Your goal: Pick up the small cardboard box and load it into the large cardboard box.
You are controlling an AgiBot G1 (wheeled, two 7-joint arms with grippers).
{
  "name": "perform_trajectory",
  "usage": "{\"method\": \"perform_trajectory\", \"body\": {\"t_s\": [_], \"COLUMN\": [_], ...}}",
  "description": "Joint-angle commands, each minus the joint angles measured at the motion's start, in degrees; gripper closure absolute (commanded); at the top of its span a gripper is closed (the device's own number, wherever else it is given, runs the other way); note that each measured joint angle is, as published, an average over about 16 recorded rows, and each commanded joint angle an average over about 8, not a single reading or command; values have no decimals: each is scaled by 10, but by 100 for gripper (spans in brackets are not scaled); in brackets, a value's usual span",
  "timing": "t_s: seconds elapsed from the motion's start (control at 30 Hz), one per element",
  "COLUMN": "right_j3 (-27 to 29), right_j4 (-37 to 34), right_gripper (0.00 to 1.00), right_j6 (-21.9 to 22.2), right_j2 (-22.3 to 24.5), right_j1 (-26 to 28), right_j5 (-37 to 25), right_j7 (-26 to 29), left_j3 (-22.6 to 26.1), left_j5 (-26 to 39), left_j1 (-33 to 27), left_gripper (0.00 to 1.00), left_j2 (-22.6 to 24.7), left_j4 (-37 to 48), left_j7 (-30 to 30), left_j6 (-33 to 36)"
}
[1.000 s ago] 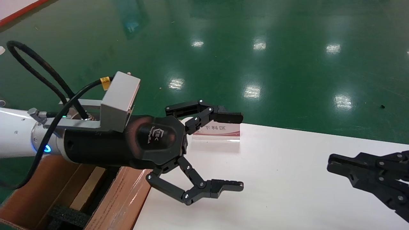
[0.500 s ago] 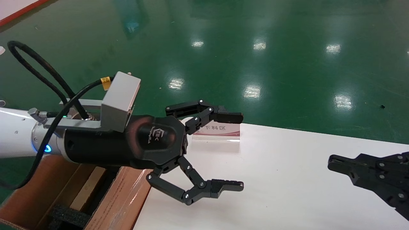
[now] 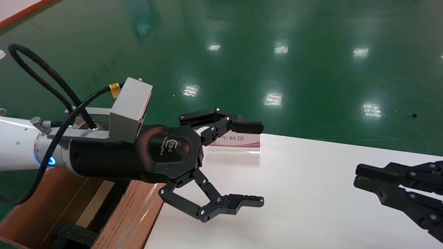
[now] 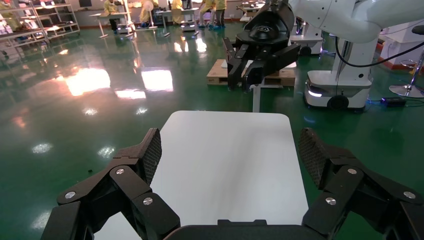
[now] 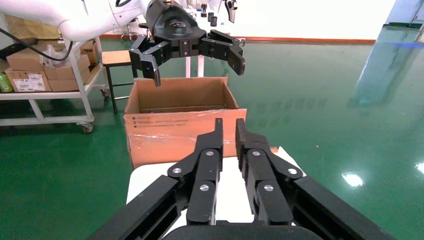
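I've got the left gripper (image 3: pixel 254 164) hovering w/ jaws spread wide, holding nothing, over the white table (image 3: pixel 311 180) just past the big box (image 3: pixel 133 212) at the table's left edge. Right gripper (image 3: pixel 358 175) sits near the table's right side, fingers nearly pinched together, nothing between. Can't see the small box anywhere.

Glossy green floor (image 3: pixel 311 69), smooth matt white table (image 3: pixel 304 200), corrugated large cardboard box (image 5: pixel 180 125) with shiny tape.
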Motion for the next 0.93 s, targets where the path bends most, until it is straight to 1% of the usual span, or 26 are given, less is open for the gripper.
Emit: {"method": "perform_trajectory", "body": {"t_s": [0.03,0.93], "right_j3": [0,0], "right_j4": [0,0], "right_gripper": [0,0], "right_j6": [0,0], "right_j2": [0,0], "right_j1": [0,0], "right_j5": [0,0], "right_j7": [0,0], "left_j3": [0,0], "left_j5": [0,0], "left_j1": [0,0], "left_gripper": [0,0], "left_j2": [0,0], "left_j4": [0,0], "left_j7": [0,0], "left_j6": [0,0]}}
